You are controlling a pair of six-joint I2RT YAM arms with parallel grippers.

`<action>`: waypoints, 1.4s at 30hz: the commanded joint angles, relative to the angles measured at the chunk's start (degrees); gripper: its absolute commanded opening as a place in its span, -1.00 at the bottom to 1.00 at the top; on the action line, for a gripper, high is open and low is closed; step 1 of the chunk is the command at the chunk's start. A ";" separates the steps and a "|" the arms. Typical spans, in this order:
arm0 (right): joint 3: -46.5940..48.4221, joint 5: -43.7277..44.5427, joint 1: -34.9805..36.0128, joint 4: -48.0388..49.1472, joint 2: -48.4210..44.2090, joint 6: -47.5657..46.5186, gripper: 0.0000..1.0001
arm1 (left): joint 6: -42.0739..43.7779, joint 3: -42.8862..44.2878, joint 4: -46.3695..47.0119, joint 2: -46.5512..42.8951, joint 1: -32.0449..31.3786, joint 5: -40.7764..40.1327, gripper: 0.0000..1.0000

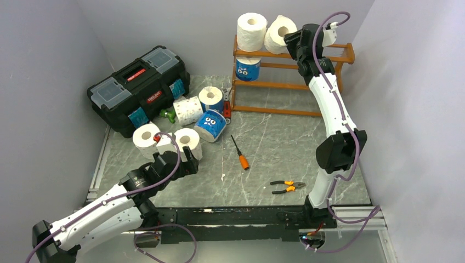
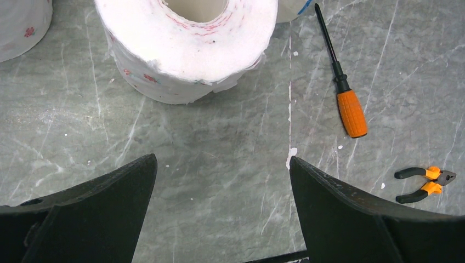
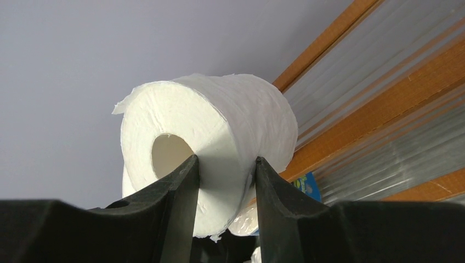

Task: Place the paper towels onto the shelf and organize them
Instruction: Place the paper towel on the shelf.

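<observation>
The wooden shelf (image 1: 323, 55) stands at the back right, its slats (image 3: 384, 112) close in the right wrist view. One white paper towel roll (image 1: 251, 28) sits on its top tier and a blue-wrapped roll (image 1: 248, 69) on the tier below. My right gripper (image 1: 290, 39) (image 3: 226, 159) is shut on a second white roll (image 1: 278, 33) (image 3: 219, 115) at the top tier, one finger in the core and one outside. Several more rolls lie on the table. My left gripper (image 1: 185, 160) (image 2: 222, 160) is open, just short of a white roll (image 1: 187, 139) (image 2: 186, 49).
A black toolbox (image 1: 140, 87) lies at the back left, with the loose rolls in front of it. An orange-handled screwdriver (image 1: 239, 154) (image 2: 345, 82) and orange pliers (image 1: 288, 187) (image 2: 425, 183) lie on the grey table (image 1: 274, 137). Grey walls close in on both sides.
</observation>
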 commanded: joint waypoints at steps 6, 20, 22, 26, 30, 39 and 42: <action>-5.37 4.01 -0.30 6.20 -5.81 3.48 -0.69 | 0.36 0.85 2.47 0.26 0.06 0.57 0.94; 0.03 1.01 -0.29 2.86 -2.09 2.68 -0.41 | 0.10 0.55 2.60 -0.07 0.02 0.81 0.94; 0.11 0.81 -0.35 2.99 -2.04 2.56 -0.29 | 0.10 0.50 2.39 -0.46 0.00 0.69 0.94; 0.28 0.14 -0.32 3.15 -1.93 2.31 -0.17 | 0.18 0.46 2.37 -0.74 0.05 0.53 0.94; 0.76 -0.02 -0.35 2.67 -1.68 2.10 0.01 | 0.36 0.75 2.20 -0.64 0.06 0.43 0.94; 1.52 -0.44 -0.37 2.57 -1.10 1.57 0.28 | 0.84 1.15 2.24 -0.53 -0.01 0.31 0.94; 1.79 -0.63 -0.36 2.44 -0.94 1.37 0.28 | 0.95 1.28 2.21 -0.28 0.06 0.27 0.94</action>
